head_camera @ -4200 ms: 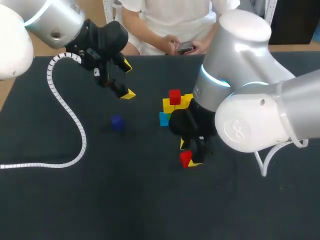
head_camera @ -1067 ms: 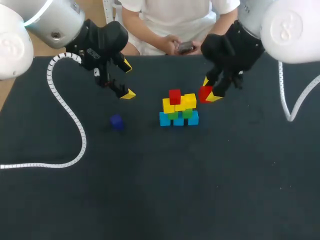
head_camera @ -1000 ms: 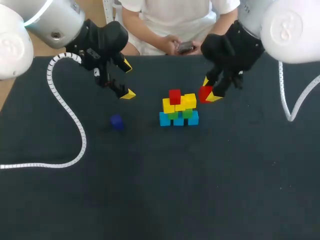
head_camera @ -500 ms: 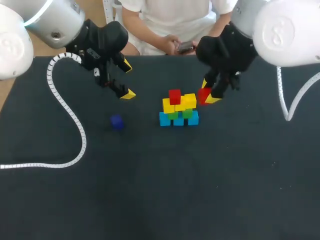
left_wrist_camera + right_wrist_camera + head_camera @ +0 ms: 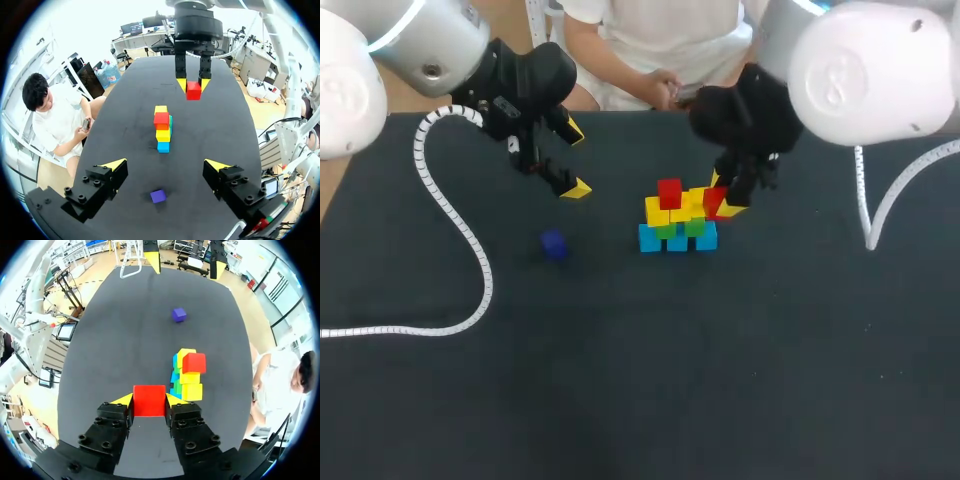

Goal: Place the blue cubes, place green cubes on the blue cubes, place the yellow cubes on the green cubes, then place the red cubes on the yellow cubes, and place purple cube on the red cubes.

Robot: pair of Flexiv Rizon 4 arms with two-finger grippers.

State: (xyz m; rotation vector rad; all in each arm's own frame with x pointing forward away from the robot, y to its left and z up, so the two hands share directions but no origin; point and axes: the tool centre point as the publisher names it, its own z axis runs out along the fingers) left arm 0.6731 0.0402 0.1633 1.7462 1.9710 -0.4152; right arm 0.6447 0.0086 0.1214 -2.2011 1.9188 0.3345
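Held cube: I am gripping a red cube (image 5: pixel 149 400) in my right gripper (image 5: pixel 723 198). The jaws are standing narrow, with their yellow tips pressing flat on two opposite faces.
Where it is: the cube is hanging above the table (image 5: pixel 620 380), just beside the right side of the stack (image 5: pixel 677 220), higher than the yellow layer.
Stack: light blue cubes (image 5: pixel 677 240) are sitting in a row at the bottom. Green cubes (image 5: pixel 680 228) are resting on them, with yellow cubes (image 5: pixel 694 202) above. A second red cube (image 5: pixel 669 192) is sitting on the left yellow one. All are plain, smooth, sharp-edged blocks.
Purple cube: the purple cube (image 5: pixel 554 244) is lying alone on the table, well to the left of the stack.
Left gripper: my left gripper (image 5: pixel 574 160) is hanging over the table beyond the purple cube. The jaws are standing wide and holding nothing.
Table: it is showing a dark, matte, cloth-like surface.
Cable: a white ribbed cable (image 5: pixel 470 250) is trailing in a curve across the left of the table.
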